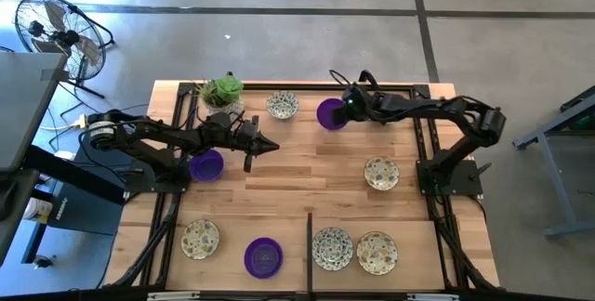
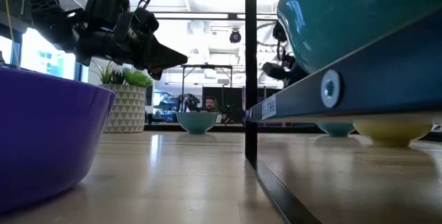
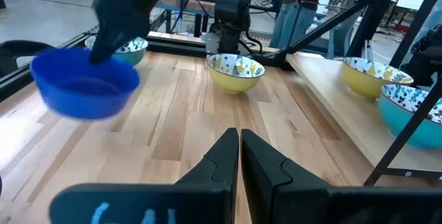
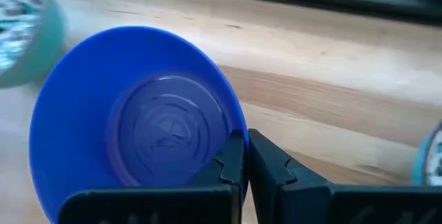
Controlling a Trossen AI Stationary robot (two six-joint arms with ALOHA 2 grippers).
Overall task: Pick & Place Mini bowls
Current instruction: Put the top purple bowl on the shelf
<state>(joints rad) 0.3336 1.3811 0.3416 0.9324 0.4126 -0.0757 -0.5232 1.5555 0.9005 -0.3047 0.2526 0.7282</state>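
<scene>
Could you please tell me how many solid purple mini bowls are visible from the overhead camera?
3: one purple bowl beside the left arm, one at the near edge, and one at the far side, held in the right gripper. None seems hidden.

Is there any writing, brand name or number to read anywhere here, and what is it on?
No text can be read for certain in any view.
Small white label on the blue rail in the low view: too small to read.
Pale marks on the left gripper body: blurred, unreadable.
The glossy purple mini bowl held by the right gripper has moulded marks on its base, too blurred to read.
</scene>
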